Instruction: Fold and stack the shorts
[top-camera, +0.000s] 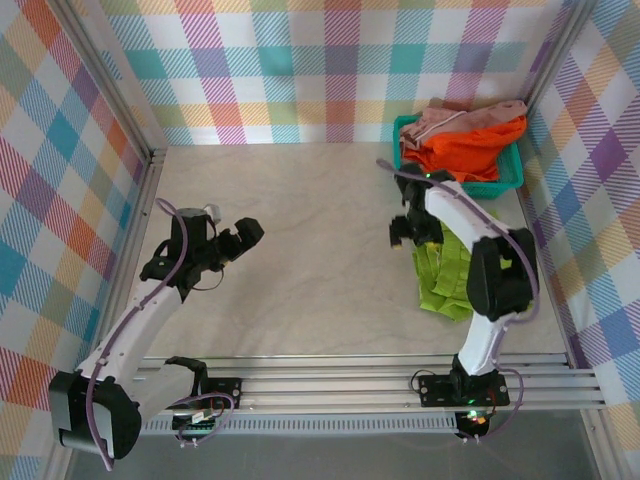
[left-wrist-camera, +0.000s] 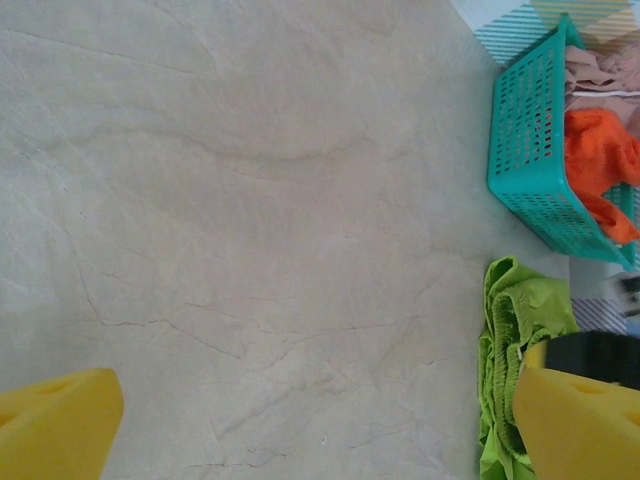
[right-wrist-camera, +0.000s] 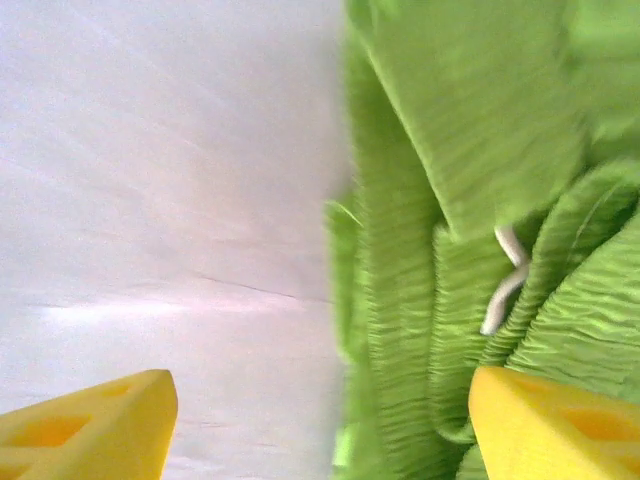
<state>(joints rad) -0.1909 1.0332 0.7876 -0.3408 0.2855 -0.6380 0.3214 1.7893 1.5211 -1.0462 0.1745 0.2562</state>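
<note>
**Right jaws wide at the lime shorts**

Right gripper (top-camera: 408, 232) is spread wide with nothing pinched, at the 10 o'clock edge of the lime green shorts (top-camera: 445, 280) (folded, white cord (right-wrist-camera: 505, 280) showing in the wrist view). Left gripper (top-camera: 245, 235) is fully spread over bare table (top-camera: 320, 260), at 9 o'clock from the right one. Teal basket (top-camera: 505, 182) at the table's 1 o'clock corner holds the orange shorts (top-camera: 470, 150) and pink shorts (top-camera: 450, 118).

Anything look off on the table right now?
The lime green shorts lie folded in a rough bundle on the table at right. The orange shorts and pink shorts are piled unfolded in the teal basket, orange draping over its rim.
</note>
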